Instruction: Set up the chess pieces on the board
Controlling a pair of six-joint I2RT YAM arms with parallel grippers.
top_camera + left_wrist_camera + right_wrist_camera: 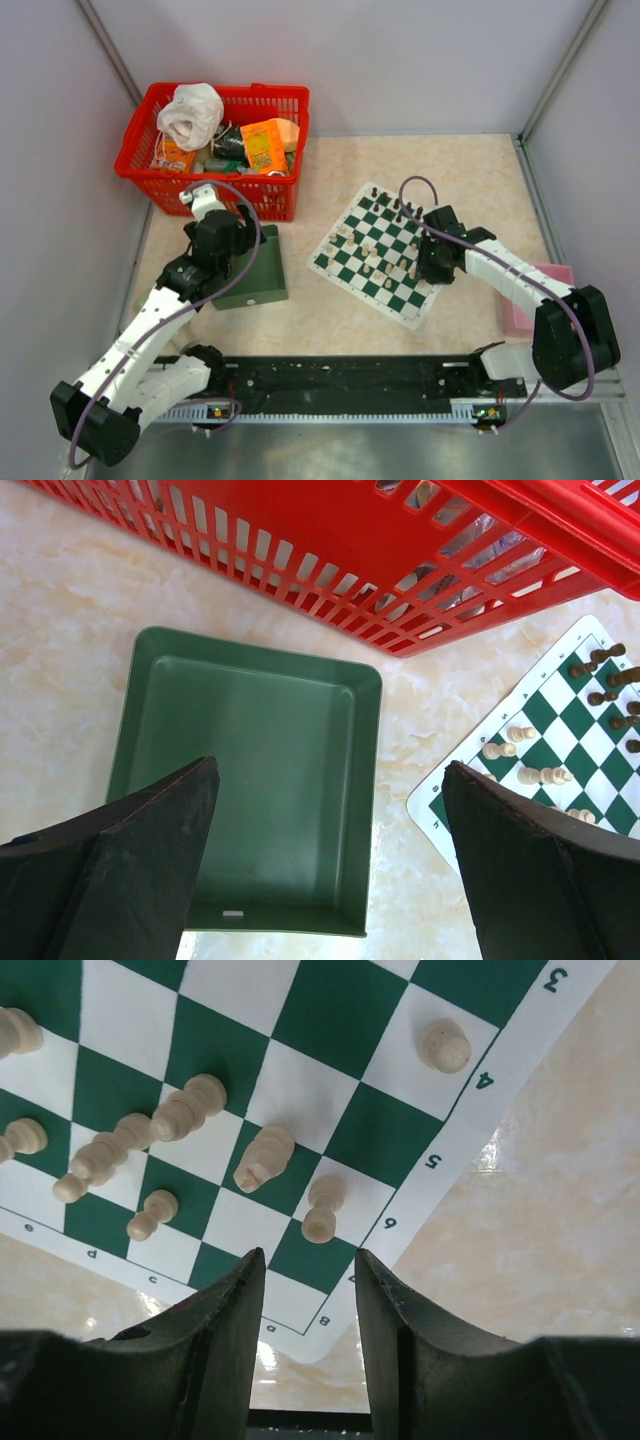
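Green-and-white board [363,291], location? (INSPECTOR)

Flat on the marbled table [300,320], right of centre, turned corner-on to the arms. (ASSISTANT)

Status of the chess pieces? (INSPECTOR)

Every one in view is on the board. The black pieces [398,210] stand grouped along its far-right side. The cream pieces [368,255] are scattered over the middle squares, not in ranks. In the right wrist view a cream pawn [323,1208] stands beside the border mark 6, with a taller cream piece [264,1156] on the next square. (ASSISTANT)

Right pincer [308,1257]? (INSPECTOR)

Low over the board's near-right part. Its fingers are parted a little with nothing between them. The cream pawn is just ahead of the tips, untouched. (ASSISTANT)

Left pincer [330,768]? (INSPECTOR)

Released, spread wide and grasping nothing. It hangs above the dark green tray [250,645]. The tray sits just in front of the red basket [330,590], left of the board and apart from it. (ASSISTANT)
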